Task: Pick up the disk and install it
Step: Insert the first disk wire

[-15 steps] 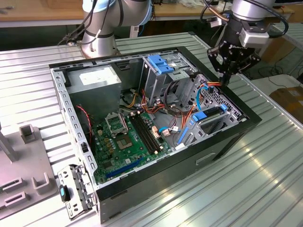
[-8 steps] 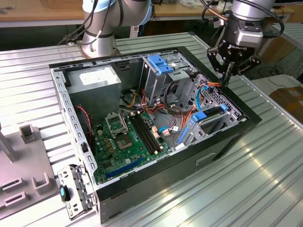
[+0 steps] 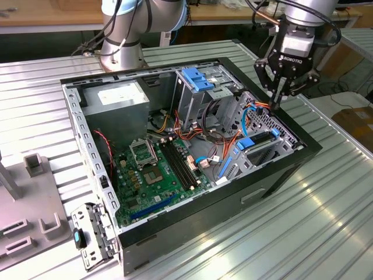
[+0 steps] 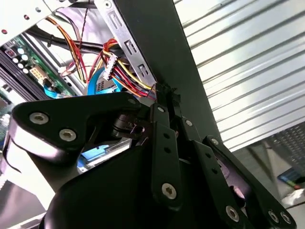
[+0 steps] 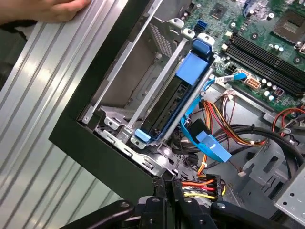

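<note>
The disk [image 5: 167,109] sits on edge in a slot of the metal drive cage [image 5: 143,62] at the case's corner, its blue carrier rails [image 5: 194,67] along the top. In the exterior view the disk [image 3: 260,140] lies in the cage at the case's right end. My gripper [image 3: 274,105] hangs just above that cage, fingers almost shut, most likely on something thin between them. In the first wrist view the gripper [image 5: 167,185] is next to a black connector with red, yellow and black wires [image 5: 200,183], a short way from the disk's end. The second wrist view has the gripper [image 4: 165,100] against the case's black wall.
The open computer case [image 3: 145,245] lies on a ribbed metal table [image 3: 326,221]. Inside are a motherboard [image 3: 157,175], a grey power-supply box [image 3: 119,96], a fixed blue bracket [image 3: 195,79] and loose cables. A person's hand [image 5: 47,9] rests on the table beside the case.
</note>
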You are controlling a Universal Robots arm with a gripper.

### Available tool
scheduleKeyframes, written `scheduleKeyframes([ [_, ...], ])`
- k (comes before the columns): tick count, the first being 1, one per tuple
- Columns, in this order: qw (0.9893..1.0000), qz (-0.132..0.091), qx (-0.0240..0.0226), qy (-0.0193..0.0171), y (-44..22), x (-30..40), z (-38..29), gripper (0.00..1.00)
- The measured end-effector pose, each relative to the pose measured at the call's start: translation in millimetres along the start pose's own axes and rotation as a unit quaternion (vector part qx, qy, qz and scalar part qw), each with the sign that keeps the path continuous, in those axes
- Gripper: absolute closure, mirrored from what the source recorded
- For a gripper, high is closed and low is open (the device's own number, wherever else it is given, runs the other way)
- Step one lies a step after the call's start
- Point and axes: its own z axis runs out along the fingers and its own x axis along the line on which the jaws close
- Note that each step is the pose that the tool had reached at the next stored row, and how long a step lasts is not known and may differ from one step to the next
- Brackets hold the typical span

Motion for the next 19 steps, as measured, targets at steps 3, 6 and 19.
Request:
scheduleKeyframes([
  [3, 0.9995, 0.031, -0.0059, -0.0006, 0.0, -0.1, 0.6, 0.83],
  [6, 0.9981, 0.060, -0.0115, -0.0012, 0.0, -0.2, 1.3, 0.83],
  [19, 0.9923, 0.122, -0.0233, -0.0009, 7.4, 3.3, -1.7, 0.83],
])
